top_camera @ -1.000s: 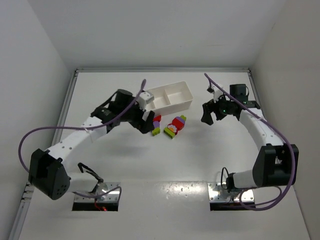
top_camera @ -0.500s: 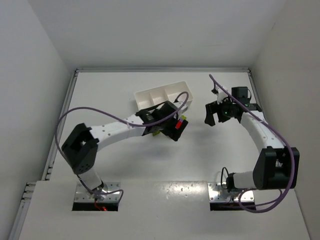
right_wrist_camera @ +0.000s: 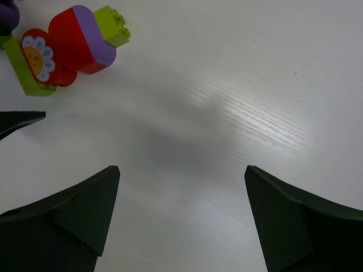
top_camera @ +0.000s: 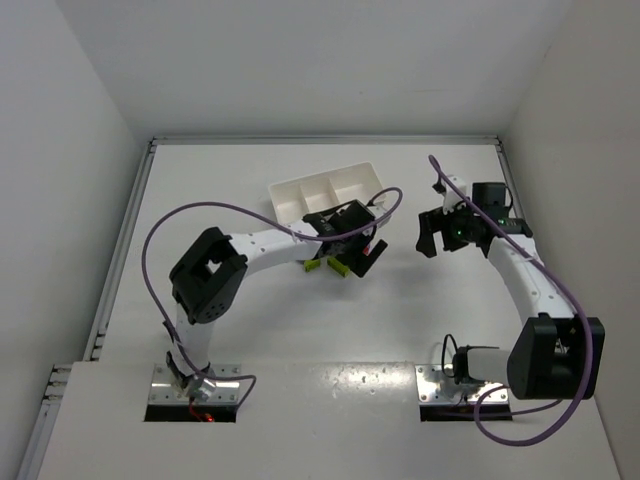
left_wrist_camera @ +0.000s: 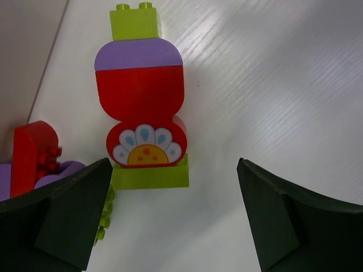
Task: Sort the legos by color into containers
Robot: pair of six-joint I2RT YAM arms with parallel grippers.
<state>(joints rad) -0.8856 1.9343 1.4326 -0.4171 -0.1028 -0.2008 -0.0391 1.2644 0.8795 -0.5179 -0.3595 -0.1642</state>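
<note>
A joined stack of legos (left_wrist_camera: 140,90) lies on the table: lime green, purple, red, a red flower piece and a flat lime green brick. My left gripper (left_wrist_camera: 174,164) hangs open just above its lower end, with nothing between the fingers. Left of the stack sit a red brick (left_wrist_camera: 34,147), a purple one (left_wrist_camera: 62,170) and a lime green one (left_wrist_camera: 102,221). From above, the left gripper (top_camera: 360,255) covers most of the legos; two lime green bricks show. The white tray of containers (top_camera: 325,192) stands behind. My right gripper (top_camera: 428,232) is open, to the right of the stack (right_wrist_camera: 62,45).
The left arm (top_camera: 260,245) stretches across the table's middle, its purple cable looping over the tray's right end. The table's raised edges run along the left, back and right. A tip of the left gripper's finger (right_wrist_camera: 17,122) shows in the right wrist view.
The left arm has swung from the tray's left end rightward, and its gripper now sits over the legos. The right gripper has drifted slightly right.
</note>
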